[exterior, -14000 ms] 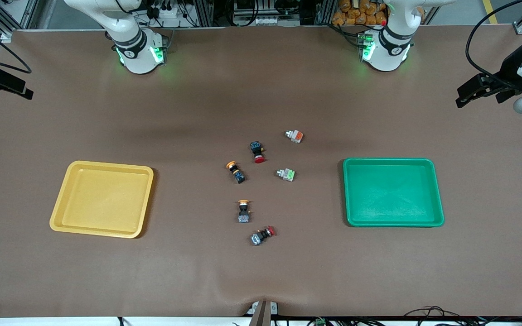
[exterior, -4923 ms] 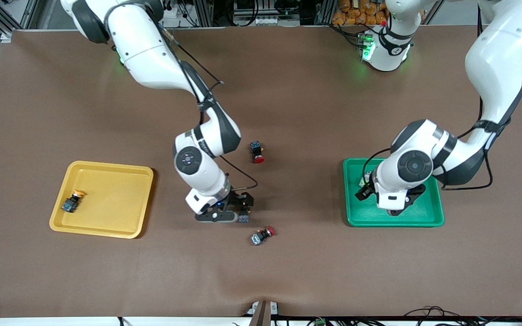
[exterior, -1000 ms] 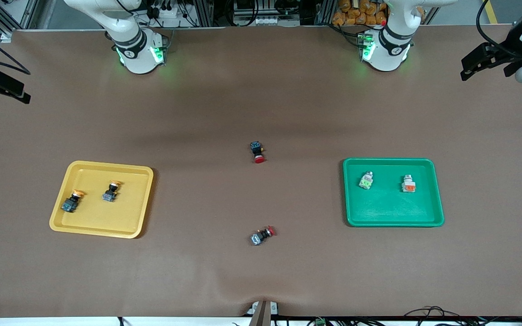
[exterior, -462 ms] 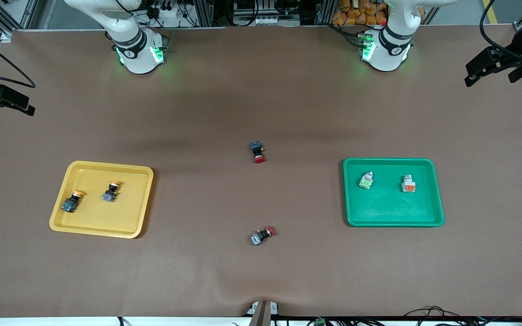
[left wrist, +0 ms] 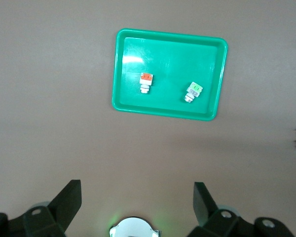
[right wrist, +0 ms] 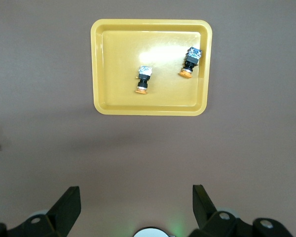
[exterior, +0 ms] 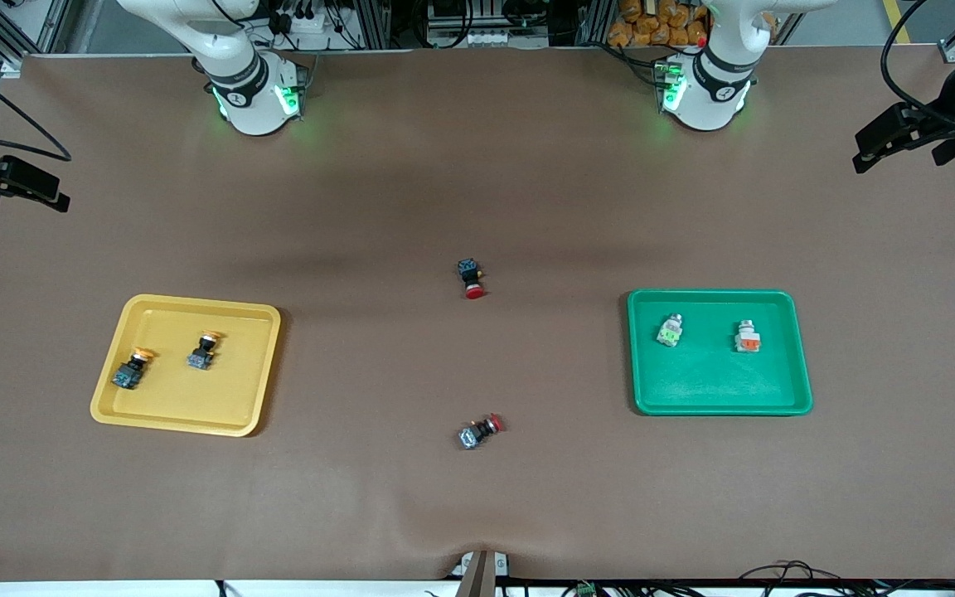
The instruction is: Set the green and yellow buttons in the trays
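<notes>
Two yellow-capped black buttons lie in the yellow tray toward the right arm's end. A pale grey button with a green block and one with an orange block lie in the green tray toward the left arm's end. My right gripper is open and empty, high over the table's edge, with the yellow tray in its view. My left gripper is open and empty, high over its own end, with the green tray in its view.
Two red-capped black switches lie on the brown mat between the trays, one nearer the robot bases and one nearer the front camera. The arm bases stand at the table's back edge.
All four buttons went from the table's middle into the trays. Both arms have pulled back to the table's ends. In the last half second both grippers have drifted slightly; the buttons stay still.
</notes>
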Motion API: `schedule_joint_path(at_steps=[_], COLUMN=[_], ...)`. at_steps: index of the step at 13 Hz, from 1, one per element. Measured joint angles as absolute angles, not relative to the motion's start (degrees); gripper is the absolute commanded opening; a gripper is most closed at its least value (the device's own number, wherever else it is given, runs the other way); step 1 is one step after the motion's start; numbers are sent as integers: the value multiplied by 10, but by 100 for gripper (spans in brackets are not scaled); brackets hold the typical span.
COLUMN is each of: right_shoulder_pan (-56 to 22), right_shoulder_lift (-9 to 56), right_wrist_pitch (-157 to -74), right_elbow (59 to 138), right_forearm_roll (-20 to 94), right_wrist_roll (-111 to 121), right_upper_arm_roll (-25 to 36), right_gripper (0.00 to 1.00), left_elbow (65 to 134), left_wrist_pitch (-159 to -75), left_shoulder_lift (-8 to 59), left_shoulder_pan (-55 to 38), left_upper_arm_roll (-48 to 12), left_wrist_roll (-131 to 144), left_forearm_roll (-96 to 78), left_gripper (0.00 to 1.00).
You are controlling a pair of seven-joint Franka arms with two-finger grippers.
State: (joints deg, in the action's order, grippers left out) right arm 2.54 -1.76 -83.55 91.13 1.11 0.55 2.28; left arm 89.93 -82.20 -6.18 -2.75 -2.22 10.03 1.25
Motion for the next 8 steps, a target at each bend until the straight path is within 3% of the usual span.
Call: schedule_joint_path(at_steps=[8], right_shoulder_pan=[25], right_shoulder_lift=[-18], right_wrist_pitch=[-835], right_elbow=[913], right_forearm_roll=[11], right_wrist_roll=[6], right_upper_arm_roll=[19], right_gripper=[100], left_elbow=[899], left_wrist_pitch=[-820], left_shoulder_lift=[-61], left_shoulder_pan=[-27], left_upper_arm_roll=[-22], left_wrist_roll=[100], left_forearm_roll=[12], left_gripper=[100])
